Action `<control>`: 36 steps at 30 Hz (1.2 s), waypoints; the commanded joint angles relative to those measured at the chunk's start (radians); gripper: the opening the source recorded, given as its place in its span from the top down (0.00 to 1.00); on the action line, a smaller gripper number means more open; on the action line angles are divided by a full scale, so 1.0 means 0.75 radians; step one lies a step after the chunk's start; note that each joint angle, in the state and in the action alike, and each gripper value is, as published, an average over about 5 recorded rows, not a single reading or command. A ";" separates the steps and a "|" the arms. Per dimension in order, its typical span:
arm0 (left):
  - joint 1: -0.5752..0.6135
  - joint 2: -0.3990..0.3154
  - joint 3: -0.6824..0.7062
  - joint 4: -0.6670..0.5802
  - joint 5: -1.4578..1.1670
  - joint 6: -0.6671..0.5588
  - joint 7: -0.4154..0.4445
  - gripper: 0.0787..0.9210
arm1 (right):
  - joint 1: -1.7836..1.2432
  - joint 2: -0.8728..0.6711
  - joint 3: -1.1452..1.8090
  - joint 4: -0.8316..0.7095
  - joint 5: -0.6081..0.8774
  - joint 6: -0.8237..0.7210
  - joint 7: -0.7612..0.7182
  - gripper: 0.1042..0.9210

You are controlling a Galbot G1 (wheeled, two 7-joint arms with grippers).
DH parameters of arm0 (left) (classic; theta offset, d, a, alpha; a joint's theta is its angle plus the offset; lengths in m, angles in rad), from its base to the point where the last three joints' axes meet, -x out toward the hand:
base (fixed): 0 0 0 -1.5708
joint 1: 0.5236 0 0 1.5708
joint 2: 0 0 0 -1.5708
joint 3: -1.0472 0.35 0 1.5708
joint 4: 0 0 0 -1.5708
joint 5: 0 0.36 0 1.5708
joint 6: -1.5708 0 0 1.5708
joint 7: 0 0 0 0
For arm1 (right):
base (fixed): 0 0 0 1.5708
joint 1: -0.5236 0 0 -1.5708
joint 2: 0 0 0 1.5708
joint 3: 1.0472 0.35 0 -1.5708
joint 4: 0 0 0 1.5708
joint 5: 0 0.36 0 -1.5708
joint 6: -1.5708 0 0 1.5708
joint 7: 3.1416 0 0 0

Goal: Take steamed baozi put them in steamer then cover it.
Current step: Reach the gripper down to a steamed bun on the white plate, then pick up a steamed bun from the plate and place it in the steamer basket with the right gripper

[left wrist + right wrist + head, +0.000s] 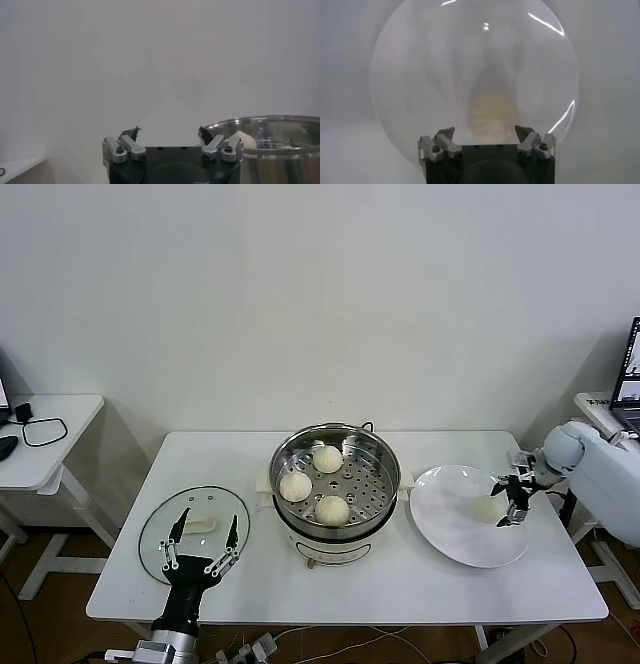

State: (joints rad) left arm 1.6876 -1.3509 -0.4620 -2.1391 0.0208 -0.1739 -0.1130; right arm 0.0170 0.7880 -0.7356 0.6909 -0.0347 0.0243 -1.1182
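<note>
The steel steamer [335,446] stands mid-table with three baozi on its perforated tray: one at the back [327,458], one on the left [295,486], one at the front [332,510]. A fourth baozi [487,508] lies on the white plate [450,524] to the right. My right gripper [510,502] is open, just right of that baozi; in the right wrist view the baozi [492,116] lies ahead, between the open fingers [445,135]. The glass cover [160,544] lies flat at the table's front left. My left gripper [205,542] is open above it.
A side table [40,454] with a black cable stands at the left. A laptop [630,379] sits at the far right edge. In the left wrist view the steamer rim [265,122] shows beside the gripper [170,134].
</note>
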 commanded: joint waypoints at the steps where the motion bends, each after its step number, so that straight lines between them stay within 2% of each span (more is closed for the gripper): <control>1: 0.001 0.001 -0.004 0.002 0.000 -0.001 0.000 0.12 | -0.027 0.087 0.030 -0.112 -0.010 0.009 0.044 0.12; 6: -0.002 0.001 -0.001 0.000 0.000 0.000 -0.001 0.12 | -0.022 0.100 0.026 -0.119 -0.011 0.006 0.051 0.14; 13: -0.002 0.001 0.003 0.002 -0.001 0.000 -0.002 0.12 | 0.017 0.083 -0.016 -0.089 -0.015 -0.003 0.023 0.28; 20: -0.007 0.009 0.013 -0.002 0.000 0.004 -0.003 0.12 | 0.312 0.037 -0.200 0.048 0.016 -0.037 -0.186 0.34; 27: -0.011 0.011 0.026 -0.003 0.000 0.005 -0.003 0.12 | 0.787 0.108 -0.664 0.229 0.349 -0.101 -0.398 0.35; 31: -0.012 0.013 0.023 -0.003 0.000 0.005 -0.003 0.12 | 0.933 0.187 -0.831 0.368 0.529 -0.152 -0.362 0.34; 36: -0.025 0.013 0.022 0.001 0.000 0.010 -0.002 0.12 | 0.976 0.308 -0.884 0.495 0.652 -0.208 -0.283 0.34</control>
State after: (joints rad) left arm 1.6750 -1.3405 -0.4463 -2.1401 0.0206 -0.1689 -0.1153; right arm 0.5060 0.9015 -1.1557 0.8693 0.2176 -0.0659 -1.3106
